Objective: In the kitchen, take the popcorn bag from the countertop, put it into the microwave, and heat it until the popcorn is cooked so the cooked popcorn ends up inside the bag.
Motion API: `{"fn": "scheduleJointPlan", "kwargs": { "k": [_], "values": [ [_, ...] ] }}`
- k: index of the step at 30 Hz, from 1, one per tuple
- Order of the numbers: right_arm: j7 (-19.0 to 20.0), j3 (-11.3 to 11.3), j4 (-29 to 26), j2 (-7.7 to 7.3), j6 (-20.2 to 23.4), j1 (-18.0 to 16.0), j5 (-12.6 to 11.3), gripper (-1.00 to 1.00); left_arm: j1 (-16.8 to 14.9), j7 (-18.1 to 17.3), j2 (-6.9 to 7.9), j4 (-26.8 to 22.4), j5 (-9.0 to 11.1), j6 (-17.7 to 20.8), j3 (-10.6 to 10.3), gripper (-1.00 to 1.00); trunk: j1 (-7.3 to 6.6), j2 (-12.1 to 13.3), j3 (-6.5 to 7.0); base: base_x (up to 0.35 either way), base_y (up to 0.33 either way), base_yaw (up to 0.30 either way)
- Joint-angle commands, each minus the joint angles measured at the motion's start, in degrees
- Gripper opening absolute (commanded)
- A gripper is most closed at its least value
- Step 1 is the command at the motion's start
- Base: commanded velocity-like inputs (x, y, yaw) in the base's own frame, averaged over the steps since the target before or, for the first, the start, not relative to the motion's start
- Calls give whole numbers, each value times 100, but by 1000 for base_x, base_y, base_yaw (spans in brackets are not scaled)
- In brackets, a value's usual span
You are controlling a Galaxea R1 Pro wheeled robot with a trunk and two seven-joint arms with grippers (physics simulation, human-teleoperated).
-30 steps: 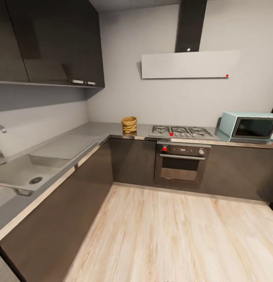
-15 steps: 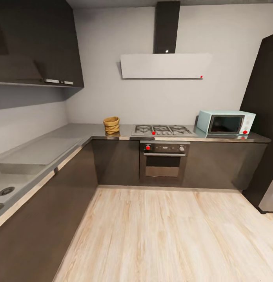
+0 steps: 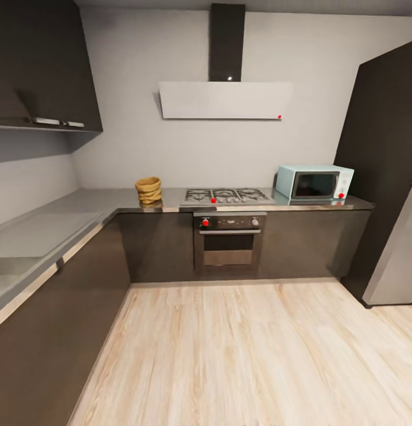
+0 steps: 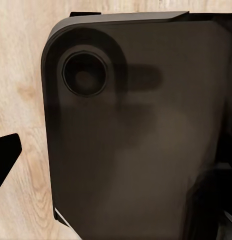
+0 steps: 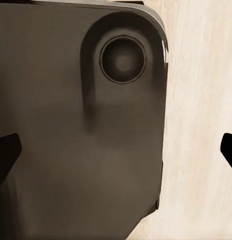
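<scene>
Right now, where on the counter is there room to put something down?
Bare countertop runs from the left wall to the popcorn bag, plus a gap between bag and gas hob. The hob-to-microwave stretch is tight; the microwave fills that end.

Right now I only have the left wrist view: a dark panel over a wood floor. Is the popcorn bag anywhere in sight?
Observer: Yes. In the head view the popcorn bag stands upright on the countertop, to the left of the gas hob.
Operator: And the microwave?
Observer: The microwave sits on the same countertop on the hob's other side, with its door shut.
Operator: Anything past it?
Observer: A tall dark fridge rises just beyond the microwave, at the end of the counter run.
</scene>
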Motion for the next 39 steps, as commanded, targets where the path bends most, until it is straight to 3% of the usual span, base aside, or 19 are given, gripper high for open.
{"fn": "scheduleJointPlan", "kwargs": {
  "k": [1, 39],
  "values": [
    [-5, 1, 2, 0, -17, -2, -5, 100, 4, -1, 0, -9, 7, -9, 2, 100, 0, -2, -4, 0, 0, -196],
    [-6, 1, 2, -4, -17, -2, 4, 100, 2, -1, 0, -9, 7, -9, 2, 100, 0, -2, -4, 0, 0, -215]
  ]
}}
